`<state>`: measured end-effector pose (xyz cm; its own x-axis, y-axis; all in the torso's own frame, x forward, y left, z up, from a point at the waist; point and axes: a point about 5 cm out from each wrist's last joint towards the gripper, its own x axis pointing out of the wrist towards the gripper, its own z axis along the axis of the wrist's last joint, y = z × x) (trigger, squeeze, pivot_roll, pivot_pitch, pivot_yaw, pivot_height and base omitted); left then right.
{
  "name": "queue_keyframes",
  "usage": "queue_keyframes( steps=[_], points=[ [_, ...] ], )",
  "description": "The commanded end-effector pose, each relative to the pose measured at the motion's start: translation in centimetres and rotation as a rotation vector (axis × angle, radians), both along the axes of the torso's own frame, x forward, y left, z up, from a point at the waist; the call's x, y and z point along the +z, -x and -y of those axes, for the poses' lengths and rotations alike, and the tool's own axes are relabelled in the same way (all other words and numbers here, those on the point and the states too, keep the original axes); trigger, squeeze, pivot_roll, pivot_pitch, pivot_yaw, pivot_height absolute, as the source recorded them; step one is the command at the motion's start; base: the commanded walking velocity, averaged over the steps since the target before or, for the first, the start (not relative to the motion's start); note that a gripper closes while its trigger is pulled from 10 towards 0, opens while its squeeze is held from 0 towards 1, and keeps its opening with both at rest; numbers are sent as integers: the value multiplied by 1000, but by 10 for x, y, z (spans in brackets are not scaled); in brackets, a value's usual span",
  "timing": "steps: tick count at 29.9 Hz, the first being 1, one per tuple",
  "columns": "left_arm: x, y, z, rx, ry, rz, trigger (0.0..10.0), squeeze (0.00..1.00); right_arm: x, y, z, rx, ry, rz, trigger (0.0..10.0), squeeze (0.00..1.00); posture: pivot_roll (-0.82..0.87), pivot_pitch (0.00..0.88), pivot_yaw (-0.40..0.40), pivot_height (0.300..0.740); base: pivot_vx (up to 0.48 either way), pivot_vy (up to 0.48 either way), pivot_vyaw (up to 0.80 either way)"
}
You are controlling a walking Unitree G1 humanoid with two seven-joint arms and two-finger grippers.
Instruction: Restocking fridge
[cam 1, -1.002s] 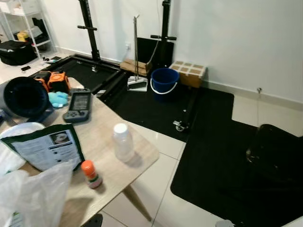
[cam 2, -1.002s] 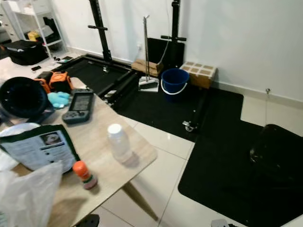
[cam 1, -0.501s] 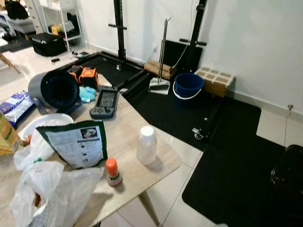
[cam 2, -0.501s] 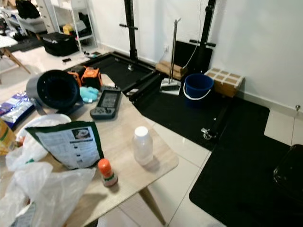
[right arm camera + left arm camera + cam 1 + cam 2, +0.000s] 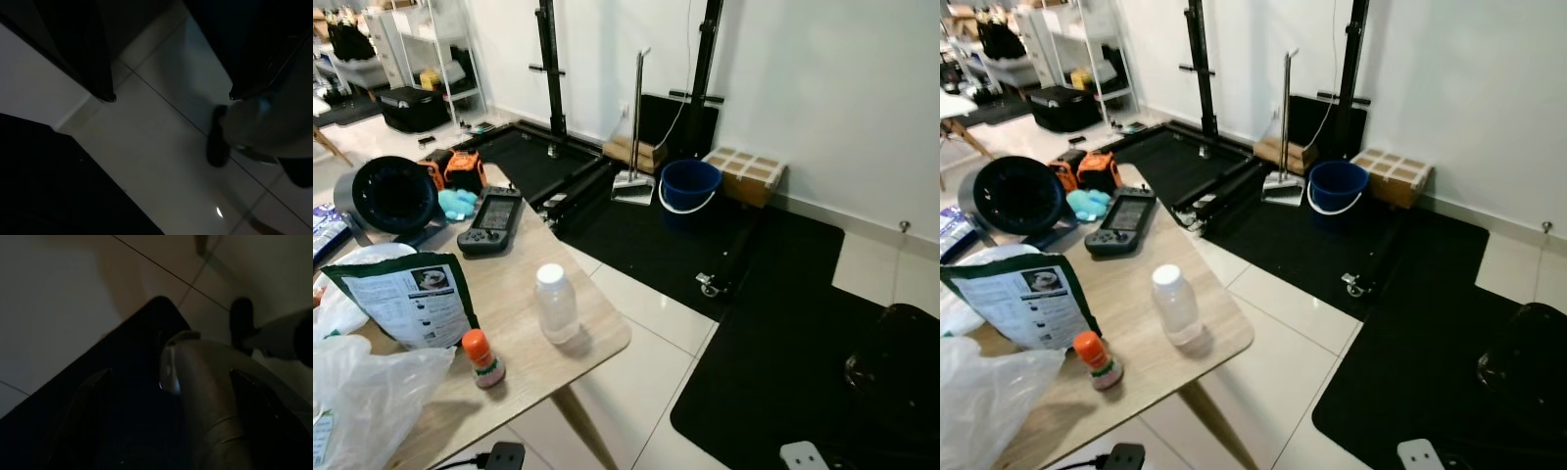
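A white-tiled room with black floor mats [image 5: 773,323] and a wooden table [image 5: 524,294] at the robot's left. The right gripper [image 5: 171,95] hangs low over the tiles, its two black fingers [image 5: 100,73] spread apart, holding nothing. The left gripper [image 5: 168,377] also hangs idle, fingers apart, over a dark mat. Up on the table, well away from both, stand a white bottle [image 5: 555,304], a small orange-capped bottle [image 5: 482,358] and a green pouch [image 5: 409,299]. A blue bucket [image 5: 689,191] sits by the wall.

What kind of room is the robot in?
Probably a lived-in room of a home, used partly for exercise: a black gym rack stands on black floor mats, a blue bucket sits nearby, and a wooden table holds a white bottle.
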<state>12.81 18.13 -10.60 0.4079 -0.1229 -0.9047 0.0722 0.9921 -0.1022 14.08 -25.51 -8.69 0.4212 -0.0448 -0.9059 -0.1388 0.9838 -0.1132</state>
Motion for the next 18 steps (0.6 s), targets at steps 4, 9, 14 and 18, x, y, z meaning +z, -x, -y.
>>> queue_keyframes(
  steps=[4, 9, 14, 18],
  points=[
    [-1, 3, -2, 6, -5, -10, 10000, 0, 3, -33, -38, 45, -45, 39, 10000, 0, 62, 0, -9, 740, 0, 0, 800],
    [-1, 3, -2, 7, -3, -9, 10000, 0, 4, -43, -54, 56, -59, 50, 10000, 0, 61, 0, -10, 740, 0, 0, 800],
    [-1, 2, -2, 6, -2, -8, 10000, 0, -2, -17, -30, 40, -41, 9, 10000, 0, 59, 0, -9, 740, 0, 0, 800],
    [0, 2, -2, 5, -1, -7, 10000, 0, -3, -13, -27, 37, -44, 4, 10000, 0, 59, 0, -8, 740, 0, 0, 800]
  ],
)
